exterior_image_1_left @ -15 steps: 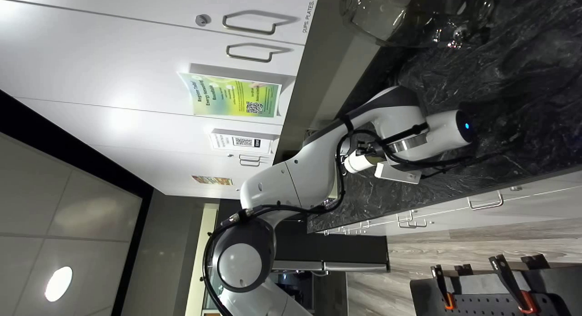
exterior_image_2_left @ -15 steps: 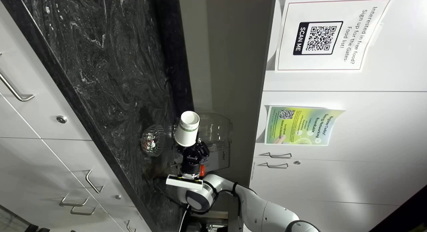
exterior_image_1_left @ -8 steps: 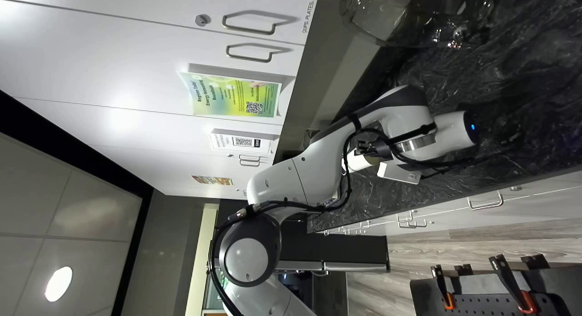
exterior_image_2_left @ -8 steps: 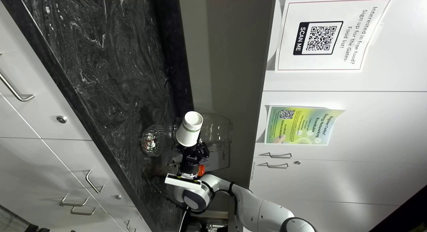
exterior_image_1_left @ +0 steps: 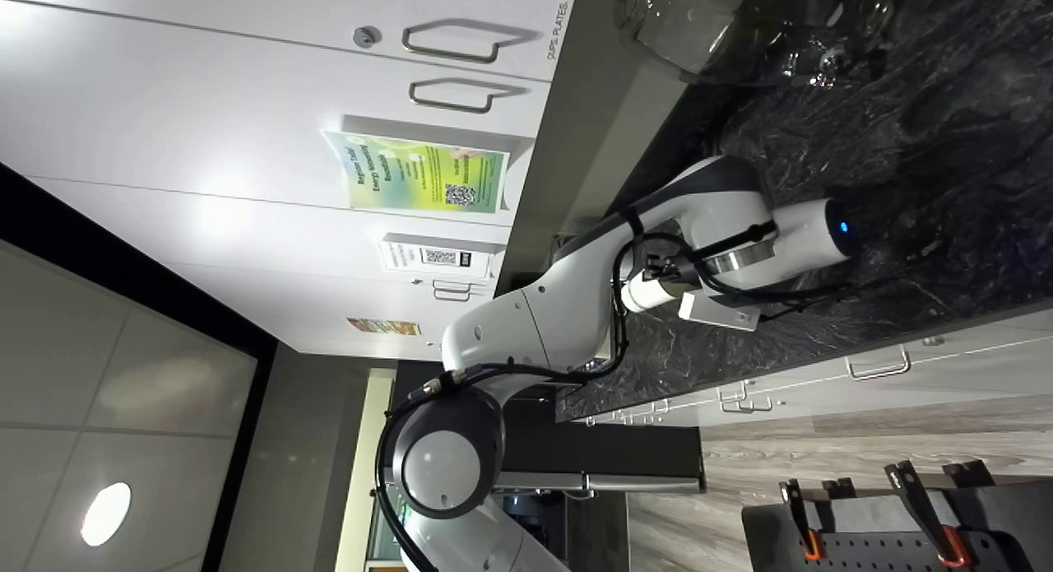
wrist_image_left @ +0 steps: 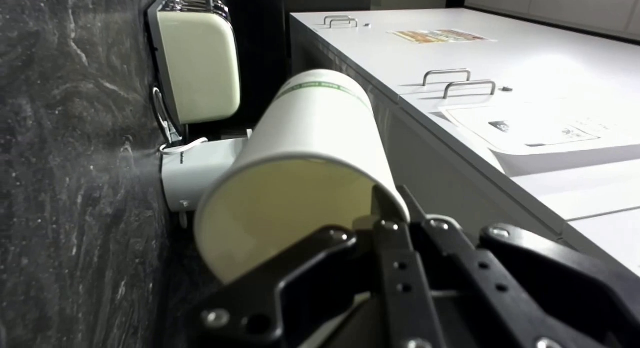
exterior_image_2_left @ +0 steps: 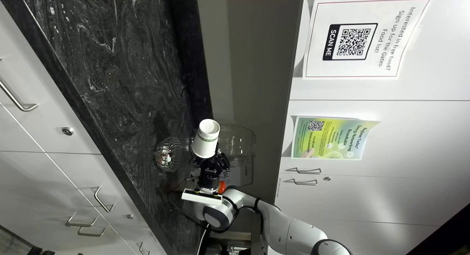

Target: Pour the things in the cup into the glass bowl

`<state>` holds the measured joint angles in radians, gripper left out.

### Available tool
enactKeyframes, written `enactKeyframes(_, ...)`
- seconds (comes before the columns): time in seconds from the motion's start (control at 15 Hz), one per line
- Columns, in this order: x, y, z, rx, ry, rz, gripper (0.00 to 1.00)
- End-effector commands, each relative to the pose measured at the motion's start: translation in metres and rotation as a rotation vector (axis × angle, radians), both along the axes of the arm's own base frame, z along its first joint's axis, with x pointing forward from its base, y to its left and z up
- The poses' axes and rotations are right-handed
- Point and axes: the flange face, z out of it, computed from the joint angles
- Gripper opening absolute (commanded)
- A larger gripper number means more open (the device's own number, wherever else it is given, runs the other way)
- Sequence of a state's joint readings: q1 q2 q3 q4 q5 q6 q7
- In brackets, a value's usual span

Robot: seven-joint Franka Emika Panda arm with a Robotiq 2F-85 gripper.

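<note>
The white cup (exterior_image_2_left: 205,139) is held in the air by my gripper (wrist_image_left: 391,200), which is shut on the cup's rim. One finger is inside the cup and one is outside. The cup (wrist_image_left: 320,127) lies roughly on its side, its open mouth facing the wrist camera. The part of its inside that shows holds nothing. The cup also shows in an exterior view (exterior_image_1_left: 647,294). The glass bowl (exterior_image_2_left: 176,148) stands on the counter near the cup and gripper and holds several small coloured things. I cannot make out the bowl in the wrist view.
A large clear glass jar (exterior_image_2_left: 238,148) stands behind the cup, by the wall. A cream toaster (wrist_image_left: 200,67) and a pale appliance (wrist_image_left: 195,178) stand along the dark counter (wrist_image_left: 75,188). White wall cabinets (exterior_image_2_left: 367,203) hang above.
The arm and held cup swung slightly one way by half a second ago, then back near their place of one second ago. The grip looks the same and the bowl has not moved.
</note>
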<state>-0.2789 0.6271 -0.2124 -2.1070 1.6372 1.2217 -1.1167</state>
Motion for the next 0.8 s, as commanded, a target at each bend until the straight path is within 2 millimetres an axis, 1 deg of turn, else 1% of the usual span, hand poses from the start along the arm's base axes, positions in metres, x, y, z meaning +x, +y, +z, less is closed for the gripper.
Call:
enactKeyframes(0.0,-0.002,0.014,0.037,-0.104,0.01,-0.007,0.01)
enactKeyframes(0.27,0.0,0.033,0.071,-0.247,0.032,0.006,0.01)
enactKeyframes(0.47,0.001,0.047,0.095,-0.385,0.092,0.029,0.01)
enactKeyframes(0.73,0.002,0.068,0.12,-0.581,0.187,0.082,0.01)
